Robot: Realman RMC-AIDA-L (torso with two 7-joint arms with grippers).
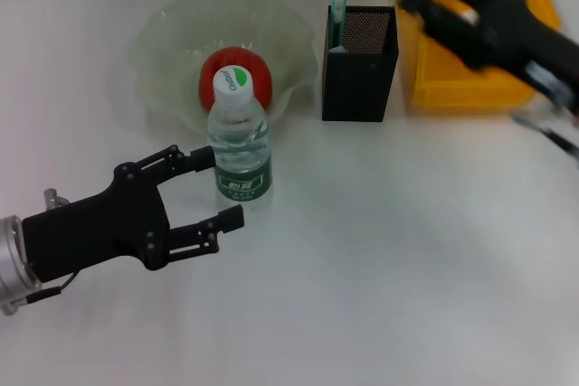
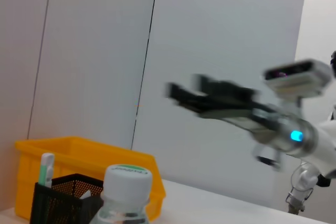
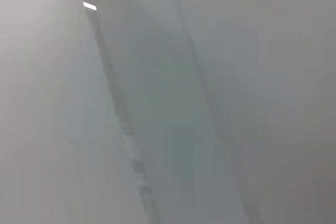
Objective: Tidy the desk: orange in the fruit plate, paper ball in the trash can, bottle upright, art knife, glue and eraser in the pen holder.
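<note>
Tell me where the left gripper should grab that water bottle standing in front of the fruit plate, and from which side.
Best on the labelled body of the water bottle, below the shoulder, coming in level from the robot's left. It stands upright, and the left gripper is already open beside it at label height. The fruit plate with the orange sits close behind, so a side approach probably avoids bumping them.

bottle (image 1: 240, 146): clear, white cap, green label
orange (image 1: 237, 72): red-orange
plate (image 1: 172, 61): pale translucent green
pen holder (image 1: 359, 74): black mesh
bin (image 1: 452, 88): yellow
table (image 1: 380, 250): white
</note>
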